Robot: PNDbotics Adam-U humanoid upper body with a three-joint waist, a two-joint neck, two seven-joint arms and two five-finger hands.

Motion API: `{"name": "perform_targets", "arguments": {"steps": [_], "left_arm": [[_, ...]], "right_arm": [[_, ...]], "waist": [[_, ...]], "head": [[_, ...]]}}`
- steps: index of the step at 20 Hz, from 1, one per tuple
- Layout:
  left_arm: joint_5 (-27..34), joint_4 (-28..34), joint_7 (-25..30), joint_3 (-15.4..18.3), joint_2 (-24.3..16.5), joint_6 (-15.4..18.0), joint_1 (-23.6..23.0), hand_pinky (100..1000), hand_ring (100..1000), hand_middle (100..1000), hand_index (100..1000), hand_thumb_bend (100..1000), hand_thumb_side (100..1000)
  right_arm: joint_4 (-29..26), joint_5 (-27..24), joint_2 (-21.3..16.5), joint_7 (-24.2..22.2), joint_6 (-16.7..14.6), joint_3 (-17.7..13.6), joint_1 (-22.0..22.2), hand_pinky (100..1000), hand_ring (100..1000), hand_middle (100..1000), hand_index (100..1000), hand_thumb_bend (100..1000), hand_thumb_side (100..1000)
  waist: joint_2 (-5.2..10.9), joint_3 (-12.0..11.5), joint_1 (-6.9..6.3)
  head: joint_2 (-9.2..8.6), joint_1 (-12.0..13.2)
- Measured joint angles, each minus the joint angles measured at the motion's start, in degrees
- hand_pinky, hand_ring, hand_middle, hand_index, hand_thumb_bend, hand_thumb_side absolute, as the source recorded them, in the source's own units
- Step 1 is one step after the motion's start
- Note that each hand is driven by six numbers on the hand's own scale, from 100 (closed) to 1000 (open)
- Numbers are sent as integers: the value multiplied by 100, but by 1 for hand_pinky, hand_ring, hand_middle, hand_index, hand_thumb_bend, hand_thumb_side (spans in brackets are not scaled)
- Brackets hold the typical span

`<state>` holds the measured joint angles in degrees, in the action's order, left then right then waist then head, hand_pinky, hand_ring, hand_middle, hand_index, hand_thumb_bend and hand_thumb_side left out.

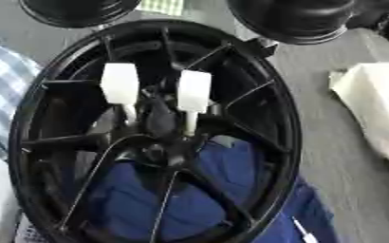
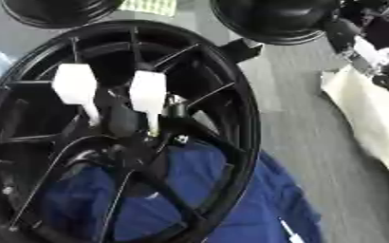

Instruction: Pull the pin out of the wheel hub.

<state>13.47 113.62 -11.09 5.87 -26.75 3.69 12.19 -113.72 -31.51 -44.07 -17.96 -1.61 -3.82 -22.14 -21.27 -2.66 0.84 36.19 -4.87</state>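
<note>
Black spoked wheel hub [image 1: 152,137] fills centre and left of frame, standing tilted with its face toward the camera; blue cloth [image 1: 206,190] shows through the lower spokes, presumably padding behind or beneath the rim.

Two white pins seated at hub centre, just above the middle of the frame; left pin [image 1: 121,88] and right pin [image 1: 193,95] stand side by side, apart, each with a broad white block head and a thin shank running down into the hub boss; heads stand proud of the spokes, likely so they can be gripped from the front.

Right hand [image 2: 372,54]: dark mass with a pale patch at upper right of the right eye view, over the white block [image 2: 372,118] at the right edge; well apart from the pins; cannot tell whether its fingers are spread or curled. Left hand: not seen in either view.

Two black round objects [image 1: 293,16] at the top edge, unidentified; small white stick [image 1: 304,232] on the cloth, lower right.

Judgement: extraction not yet begun; both pins fully seated; next move calls for a reach to centre frame and a pinch on one head.
</note>
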Motion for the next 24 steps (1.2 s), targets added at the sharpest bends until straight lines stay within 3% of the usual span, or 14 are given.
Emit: {"name": "perform_targets", "arguments": {"steps": [5, 15, 20, 24], "left_arm": [[-192, 0, 162, -114, -498, -97, 161, 817, 751, 654, 756, 321, 513], [-955, 5, 1539, -864, -2969, -719, 1035, 822, 782, 709, 816, 355, 501], [-1227, 19, 2577, -1262, -3672, -916, 1728, 834, 806, 743, 840, 399, 480], [-1414, 39, 3592, -1619, -3925, -1019, 2253, 845, 821, 761, 856, 439, 464]], "right_arm": [[0, 1, 0, 4, -3, 0, 8, 943, 779, 643, 794, 135, 289], [0, 22, -59, -21, 25, 74, 56, 942, 779, 644, 795, 132, 288], [0, 22, -120, -34, 24, 125, 54, 941, 779, 643, 795, 131, 288], [0, 27, -159, -45, 13, 140, 63, 941, 779, 643, 795, 131, 290]], "waist": [[21, -15, -10], [175, -26, -150], [224, 10, -186], [227, 20, -199]], "head": [[36, 0], [207, -22], [250, -14], [253, 1]]}}
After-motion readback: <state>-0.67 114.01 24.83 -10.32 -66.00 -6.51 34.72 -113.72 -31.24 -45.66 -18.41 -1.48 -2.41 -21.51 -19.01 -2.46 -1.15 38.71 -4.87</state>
